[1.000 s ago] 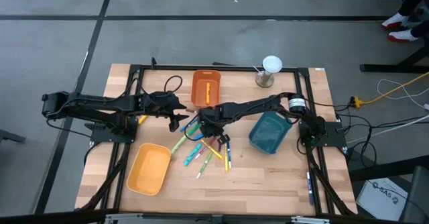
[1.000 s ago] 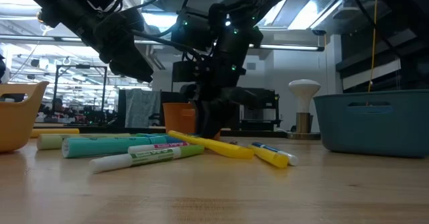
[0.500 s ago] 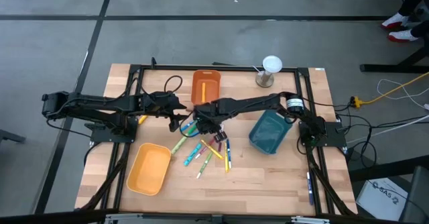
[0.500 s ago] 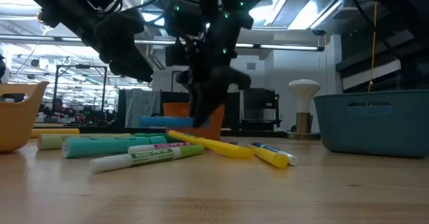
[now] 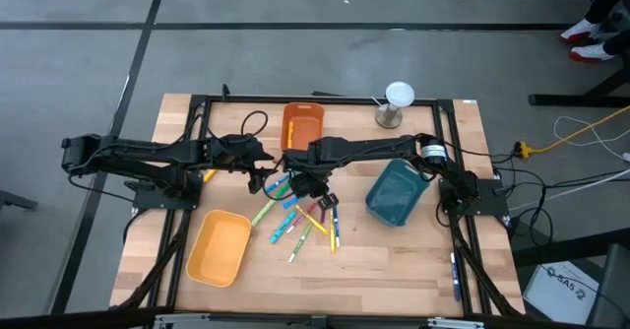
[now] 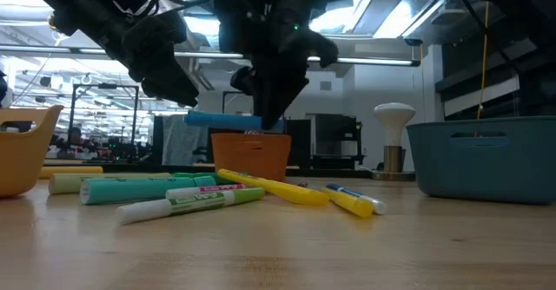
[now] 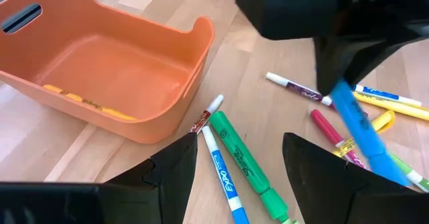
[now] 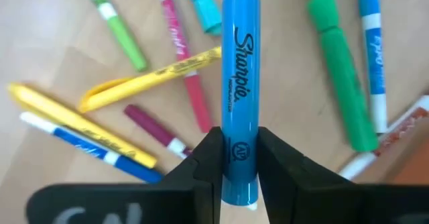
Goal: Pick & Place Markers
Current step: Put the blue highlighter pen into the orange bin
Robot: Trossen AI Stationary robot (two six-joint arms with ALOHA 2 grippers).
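markers (image 5: 300,216) crowd the table's middle; bare wood (image 5: 394,260) along the near edge lies open.

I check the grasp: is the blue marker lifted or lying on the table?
Lifted. The right gripper holds the blue marker level above the table.

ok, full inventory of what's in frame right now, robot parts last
blue marker: one, blue, lifted clear of the table, clamped in the right gripper
markers: a loose pile, mixed green, blue, yellow, pink; table centre
orange bin: one, orange, far side, yellow items inside
yellow bin: one, yellow, near left
blue bin: one, teal blue, right of the pile
lamp: one, white top, far right corner
table: one, pale wood
left gripper: open, empty, hovering beside the orange bin
right gripper: shut on the blue marker, above the pile
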